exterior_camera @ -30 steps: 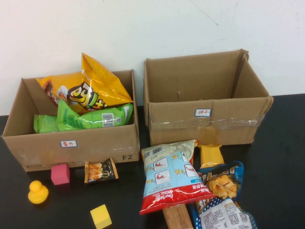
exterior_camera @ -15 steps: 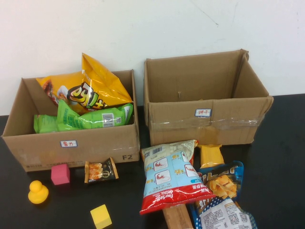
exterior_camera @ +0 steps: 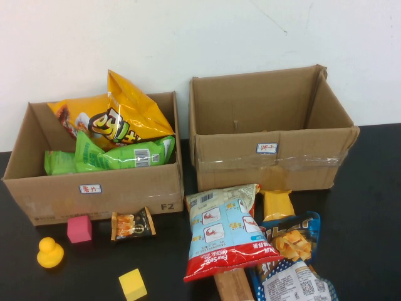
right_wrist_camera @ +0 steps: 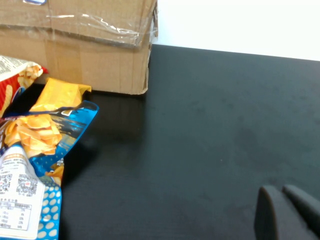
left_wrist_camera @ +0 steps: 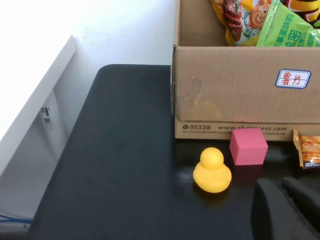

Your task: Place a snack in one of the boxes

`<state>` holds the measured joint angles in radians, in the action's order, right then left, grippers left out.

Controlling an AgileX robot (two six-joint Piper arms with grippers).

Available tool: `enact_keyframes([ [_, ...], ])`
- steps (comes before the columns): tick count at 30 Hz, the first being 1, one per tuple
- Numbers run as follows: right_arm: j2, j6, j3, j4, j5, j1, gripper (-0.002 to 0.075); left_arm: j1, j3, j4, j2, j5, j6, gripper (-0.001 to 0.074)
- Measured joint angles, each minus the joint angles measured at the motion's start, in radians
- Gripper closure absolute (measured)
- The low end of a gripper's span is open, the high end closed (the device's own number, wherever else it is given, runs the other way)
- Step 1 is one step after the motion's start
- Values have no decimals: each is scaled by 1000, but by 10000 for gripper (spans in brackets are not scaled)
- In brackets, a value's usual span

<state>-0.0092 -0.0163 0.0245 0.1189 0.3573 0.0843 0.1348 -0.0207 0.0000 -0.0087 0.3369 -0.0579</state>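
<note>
Two cardboard boxes stand at the back. The left box (exterior_camera: 100,191) holds a yellow chip bag (exterior_camera: 125,119) and a green bag (exterior_camera: 119,155). The right box (exterior_camera: 269,157) looks empty. In front of it lie a light-blue and red snack bag (exterior_camera: 225,232), a blue chip bag (exterior_camera: 291,241) and a yellow packet (exterior_camera: 277,204). A small orange packet (exterior_camera: 131,224) lies by the left box. Neither gripper shows in the high view. My left gripper (left_wrist_camera: 280,184) is shut and empty, low near the yellow duck. My right gripper (right_wrist_camera: 278,190) is shut and empty over bare table, right of the snacks.
A yellow duck (exterior_camera: 49,252), a pink cube (exterior_camera: 79,229) and a yellow cube (exterior_camera: 133,284) lie on the black table in front of the left box. A wooden block (exterior_camera: 233,285) lies under the light-blue bag. A white wall stands behind the boxes.
</note>
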Motion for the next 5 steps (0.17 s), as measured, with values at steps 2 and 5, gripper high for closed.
enact_keyframes([
  [2, 0, 0, 0, 0, 0, 0, 727, 0, 0, 0, 0, 0, 0, 736],
  [5, 0, 0, 0, 0, 0, 0, 727, 0, 0, 0, 0, 0, -2, 736],
])
